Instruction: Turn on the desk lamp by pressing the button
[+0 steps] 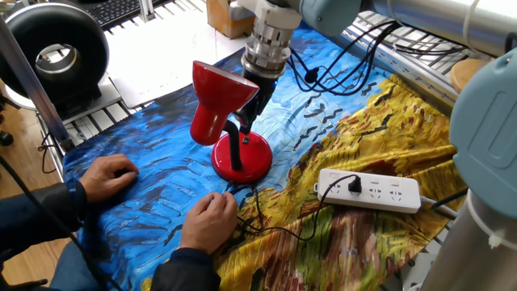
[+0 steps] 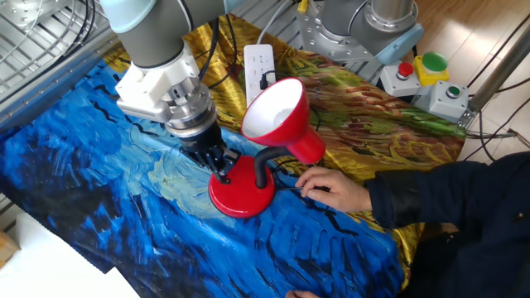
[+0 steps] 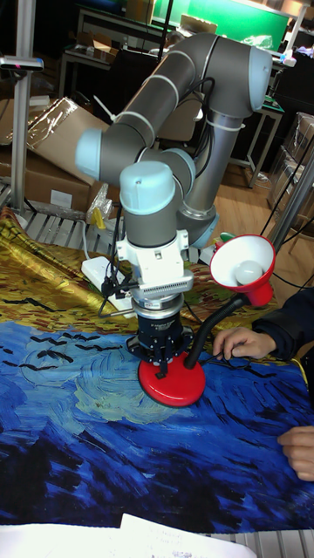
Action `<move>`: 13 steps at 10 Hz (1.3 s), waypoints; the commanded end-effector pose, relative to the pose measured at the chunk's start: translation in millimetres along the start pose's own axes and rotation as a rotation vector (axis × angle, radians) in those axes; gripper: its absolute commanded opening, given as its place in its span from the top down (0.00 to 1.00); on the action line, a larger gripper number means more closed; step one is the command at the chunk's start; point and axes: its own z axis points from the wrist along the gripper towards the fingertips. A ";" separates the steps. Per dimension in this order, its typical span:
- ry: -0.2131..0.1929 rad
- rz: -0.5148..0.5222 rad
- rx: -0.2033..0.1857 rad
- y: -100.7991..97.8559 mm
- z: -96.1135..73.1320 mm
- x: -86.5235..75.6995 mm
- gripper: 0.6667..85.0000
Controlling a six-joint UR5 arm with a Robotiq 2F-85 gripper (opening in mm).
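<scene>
You are bringing the gripper (image 2: 222, 171) down onto the round base of the desk lamp (image 2: 242, 186), directly under the jaws. The button is showing just below the tips, but whether you are pressing it is unclear. The jaws are together. The shade is showing no glow, so switching on is remaining. A person's hand (image 2: 331, 189) is resting beyond the jaws, beside the base; the power strip (image 1: 369, 190) is sitting well apart.

Table draped in a blue-and-gold painted cloth (image 1: 339, 153), bearing the desk lamp (image 1: 241, 156), a white power strip (image 1: 369, 190) and a person's hands (image 1: 208, 222).
</scene>
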 end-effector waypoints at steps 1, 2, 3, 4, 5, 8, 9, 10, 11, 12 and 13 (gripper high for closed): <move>-0.015 0.013 -0.029 5.4 4.8 -0.7 0.99; -0.016 0.019 -0.035 7.6 5.8 -0.9 0.99; -0.018 0.017 -0.035 7.2 6.6 -1.2 0.99; -0.019 0.014 -0.034 6.5 7.1 -1.2 0.99; -0.020 0.014 -0.039 7.5 7.4 -1.4 0.99; -0.021 0.011 -0.037 6.7 8.3 -1.7 0.99; -0.021 0.011 -0.034 5.6 8.7 -1.4 0.99; -0.025 0.008 -0.033 4.3 10.0 -1.9 0.99; -0.028 0.005 -0.031 2.3 11.9 -1.9 0.99; -0.032 0.002 -0.020 -1.5 13.3 -2.4 0.99; -0.035 0.002 -0.019 -2.1 13.4 -3.2 0.99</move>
